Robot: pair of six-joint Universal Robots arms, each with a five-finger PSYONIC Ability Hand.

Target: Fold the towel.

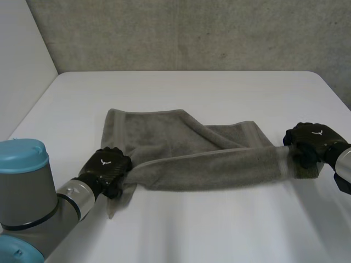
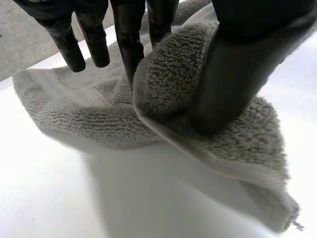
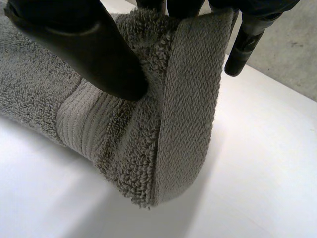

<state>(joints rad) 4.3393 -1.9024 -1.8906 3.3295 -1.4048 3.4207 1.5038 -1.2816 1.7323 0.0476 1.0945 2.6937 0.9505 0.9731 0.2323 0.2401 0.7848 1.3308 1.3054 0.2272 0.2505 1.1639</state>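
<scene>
A grey towel [image 1: 186, 148] lies across the middle of the white table, its far part flat and its near edge drawn taut between both hands. My left hand [image 1: 107, 167] is at the towel's near left corner. In the left wrist view its thumb [image 2: 237, 64] presses a fold of towel [image 2: 99, 119] against the fingers, with the corner tip hanging loose beyond the thumb. My right hand [image 1: 310, 141] holds the right end. In the right wrist view its thumb [image 3: 84, 44] pinches the banded hem of the towel [image 3: 129, 148] against the fingers, just above the table.
The white table [image 1: 192, 93] reaches back to a grey wall and has bare surface all round the towel. My left arm's grey joint with its blue cap [image 1: 22, 186] stands at the near left corner.
</scene>
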